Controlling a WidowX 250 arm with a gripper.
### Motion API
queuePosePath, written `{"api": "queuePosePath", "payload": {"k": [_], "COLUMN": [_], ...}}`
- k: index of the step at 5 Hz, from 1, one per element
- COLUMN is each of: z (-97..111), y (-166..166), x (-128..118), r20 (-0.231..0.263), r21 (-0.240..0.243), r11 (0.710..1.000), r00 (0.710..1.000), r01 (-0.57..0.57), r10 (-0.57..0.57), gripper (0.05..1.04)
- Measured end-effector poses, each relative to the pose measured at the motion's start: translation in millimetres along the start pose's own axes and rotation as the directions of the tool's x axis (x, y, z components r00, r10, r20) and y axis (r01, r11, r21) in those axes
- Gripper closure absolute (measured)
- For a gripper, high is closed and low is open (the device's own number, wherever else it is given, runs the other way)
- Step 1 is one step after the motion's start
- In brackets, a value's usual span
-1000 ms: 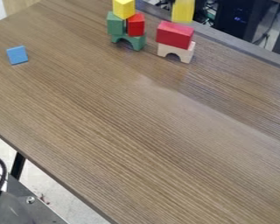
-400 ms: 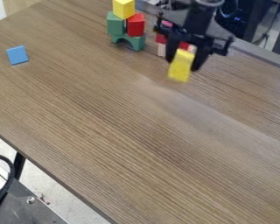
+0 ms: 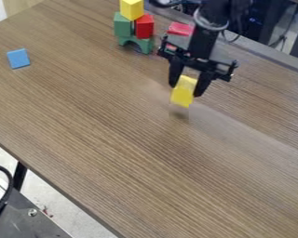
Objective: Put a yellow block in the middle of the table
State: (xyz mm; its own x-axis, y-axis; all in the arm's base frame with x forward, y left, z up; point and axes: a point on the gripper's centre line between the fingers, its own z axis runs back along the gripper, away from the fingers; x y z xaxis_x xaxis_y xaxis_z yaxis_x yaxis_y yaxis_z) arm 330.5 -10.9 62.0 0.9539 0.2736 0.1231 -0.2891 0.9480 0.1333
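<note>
Gripping a yellow block (image 3: 184, 93) between fingers parted only by its width, the black gripper (image 3: 186, 90) is hanging over the wooden table (image 3: 145, 153). The block is coming in from the far edge towards the middle, so the task is advancing, with release apparently still waiting. The arm (image 3: 208, 35) is partly hiding a red block (image 3: 180, 29); the gap beneath the held block is staying hard to judge.
</note>
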Motion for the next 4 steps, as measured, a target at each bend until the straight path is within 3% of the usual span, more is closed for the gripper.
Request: {"api": "queuePosePath", "payload": {"k": [1,2,3,4], "z": [-10.3,-12.2,4.9,36.5], "y": [0.9,2.9,18.3,41.3], "x": [-1.1,-3.5,1.2,29.3], "r20": [-0.018,-0.036,-0.024,0.017], "r21": [0.022,0.019,-0.007,-0.091], "r11": [1.000,1.000,0.996,0.971], "r00": [1.000,0.999,0.996,0.974], "r01": [0.011,-0.005,-0.091,-0.223], "r10": [-0.010,0.006,0.091,0.225], "gripper": [0.536,0.200,0.074,0.083]}}
